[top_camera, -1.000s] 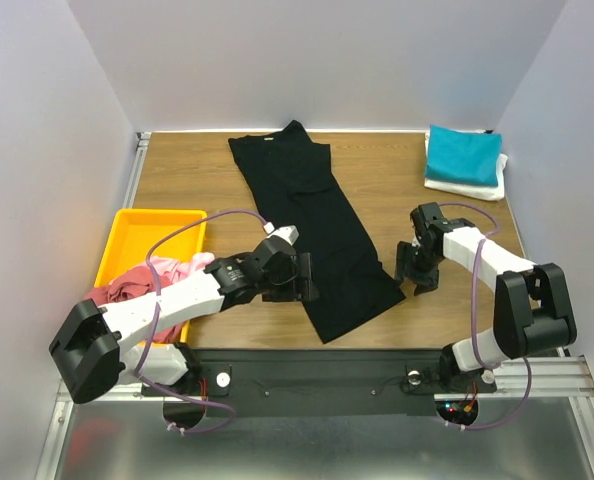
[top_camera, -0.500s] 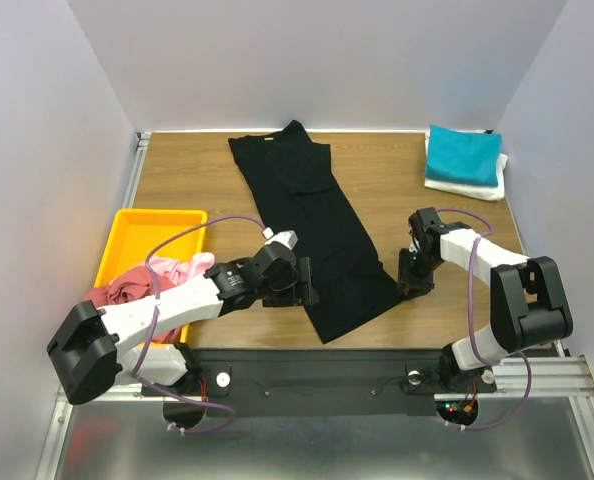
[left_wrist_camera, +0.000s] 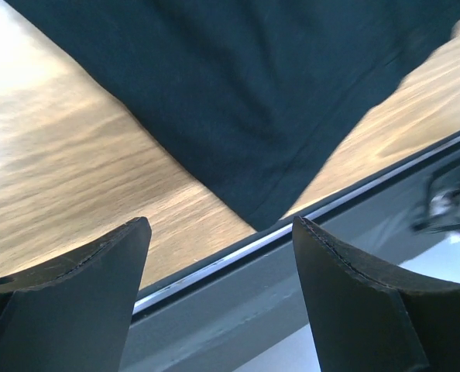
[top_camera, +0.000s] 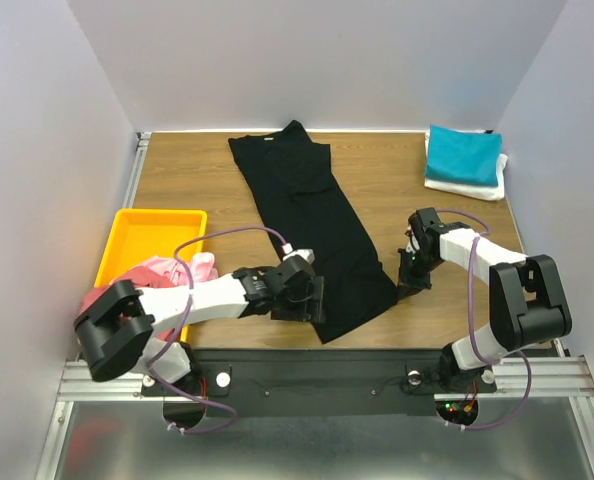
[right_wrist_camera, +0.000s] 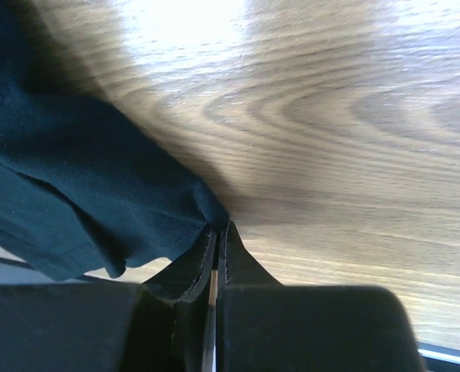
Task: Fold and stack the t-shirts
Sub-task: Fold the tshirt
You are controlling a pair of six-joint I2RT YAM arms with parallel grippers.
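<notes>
Clenched on black shirt [right_wrist_camera: 75, 170] edge: right gripper [right_wrist_camera: 217, 232], low over bench [right_wrist_camera: 354, 116]. Released, spread wide: left gripper [left_wrist_camera: 220, 229], shirt's near corner just below.

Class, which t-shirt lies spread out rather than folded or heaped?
The black t-shirt, stretched across the middle of the table. Teal and white sit folded in a stack; pink is crumpled in the tray.

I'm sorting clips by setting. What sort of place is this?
Likely a robot lab cell: blank walls box in a wooden table, a left arm and right arm bolted to its near rail.
</notes>
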